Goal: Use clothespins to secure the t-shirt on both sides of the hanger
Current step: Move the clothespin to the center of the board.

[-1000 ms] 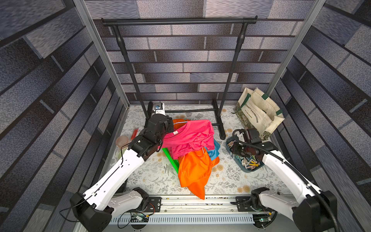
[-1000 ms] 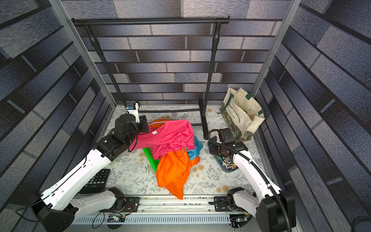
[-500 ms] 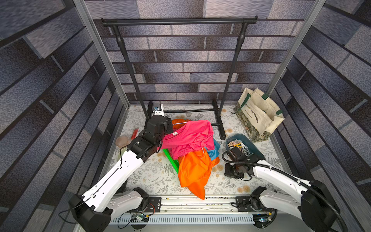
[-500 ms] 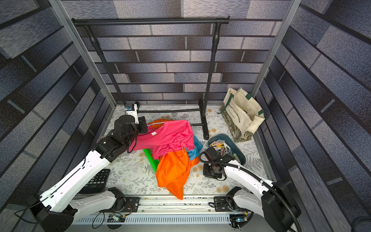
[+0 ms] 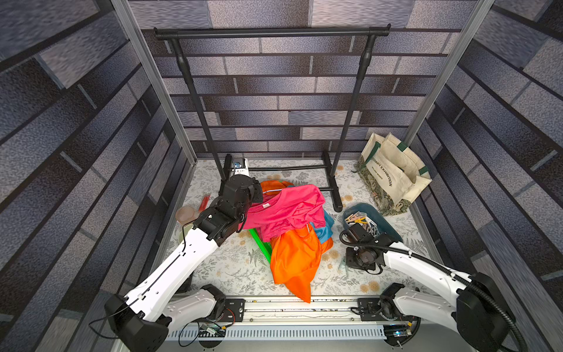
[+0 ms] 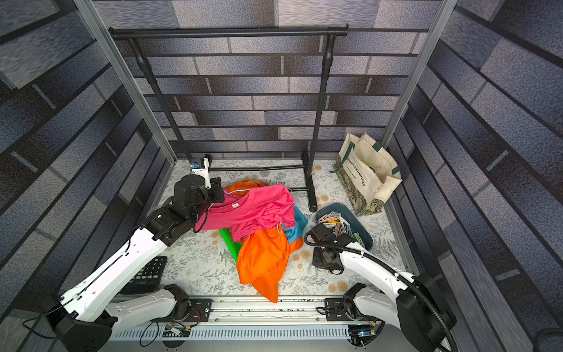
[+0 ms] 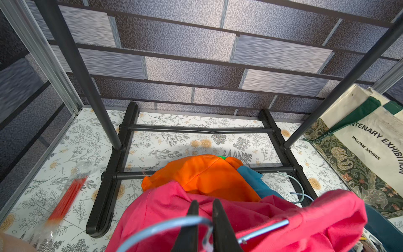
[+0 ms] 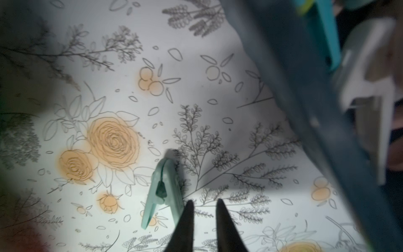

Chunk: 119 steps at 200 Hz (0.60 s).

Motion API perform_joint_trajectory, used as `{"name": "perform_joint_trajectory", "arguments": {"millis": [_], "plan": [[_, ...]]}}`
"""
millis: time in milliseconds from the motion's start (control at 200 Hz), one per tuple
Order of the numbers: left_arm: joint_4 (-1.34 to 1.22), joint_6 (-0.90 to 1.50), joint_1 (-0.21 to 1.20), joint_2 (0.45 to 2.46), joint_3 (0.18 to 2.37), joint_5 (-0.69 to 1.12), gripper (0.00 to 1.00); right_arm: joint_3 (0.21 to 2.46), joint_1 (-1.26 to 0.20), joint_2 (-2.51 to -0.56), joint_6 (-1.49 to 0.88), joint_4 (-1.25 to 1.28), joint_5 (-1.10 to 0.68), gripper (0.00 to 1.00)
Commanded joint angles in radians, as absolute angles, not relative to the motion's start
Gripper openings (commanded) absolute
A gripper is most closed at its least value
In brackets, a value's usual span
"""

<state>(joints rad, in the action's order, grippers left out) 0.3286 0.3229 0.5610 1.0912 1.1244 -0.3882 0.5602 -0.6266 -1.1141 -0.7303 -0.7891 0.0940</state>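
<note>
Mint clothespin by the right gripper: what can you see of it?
The mint clothespin is pale green plastic, two arms around a darker spring, clamped on nothing. It lies on its side on the floral tabletop, outside the blue tray. The right gripper sits just beside it, peg outside its fingers; contact unclear.
</note>
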Motion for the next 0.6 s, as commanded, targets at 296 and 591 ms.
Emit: {"name": "perform_joint_trajectory", "arguments": {"millis": [296, 591], "plan": [[0.319, 0.331, 0.528, 1.101, 1.112, -0.355, 0.16, 0.583, -0.634, -1.139, -0.784, -0.838, 0.067, 0.0], [0.358, 0.337, 0.513, 1.157, 1.131, -0.35, 0.33, 0.488, -0.709, -1.296, -0.889, -0.601, -0.062, 0.0]]}}
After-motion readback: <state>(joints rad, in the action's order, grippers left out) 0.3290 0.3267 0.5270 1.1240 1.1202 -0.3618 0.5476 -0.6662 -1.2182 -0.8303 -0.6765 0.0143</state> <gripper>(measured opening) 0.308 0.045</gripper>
